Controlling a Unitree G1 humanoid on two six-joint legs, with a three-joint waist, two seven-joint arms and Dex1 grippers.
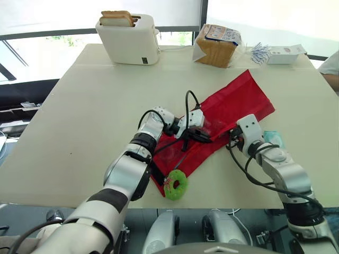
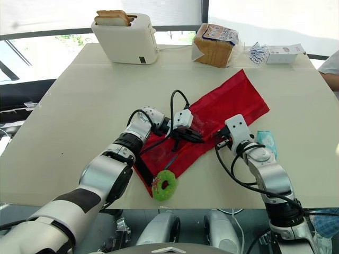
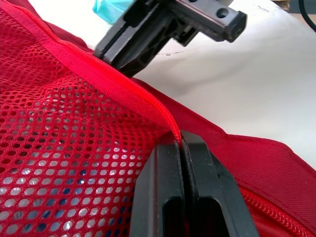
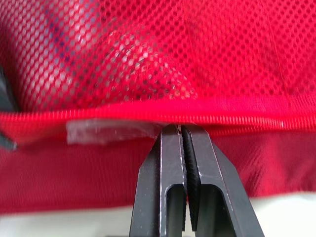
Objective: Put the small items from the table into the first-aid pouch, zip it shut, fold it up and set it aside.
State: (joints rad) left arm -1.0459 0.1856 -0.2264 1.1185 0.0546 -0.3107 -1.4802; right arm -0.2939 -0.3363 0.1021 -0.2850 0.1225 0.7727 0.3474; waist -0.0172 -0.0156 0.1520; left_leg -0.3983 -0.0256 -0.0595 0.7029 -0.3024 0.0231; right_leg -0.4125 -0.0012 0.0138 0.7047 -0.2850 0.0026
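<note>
Beige tabletop [image 1: 79, 106], white toaster [image 1: 130, 39] w/ bread slices & bagged loaf [image 1: 217, 45] at far edge. Red mesh-fabric first-aid pouch [image 1: 238, 100] flat mid-table, contents dim thru mesh. Left gripper [image 3: 180, 143] fingers together, pinching pouch's zip edge. Right gripper [image 4: 180, 131] likewise clamped on zip edge, beside clear tab [image 4: 108, 132]. Green fuzzy ring [image 1: 176, 184] touching pouch's near end; teal packet [image 1: 273, 138] beside right arm.

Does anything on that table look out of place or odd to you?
A teal packet lies on the table outside the red pouch, near the right gripper, though that and the left gripper are both shut on the pouch's zipper edge. The green ring at the pouch's near end sits by the table's edge.
</note>
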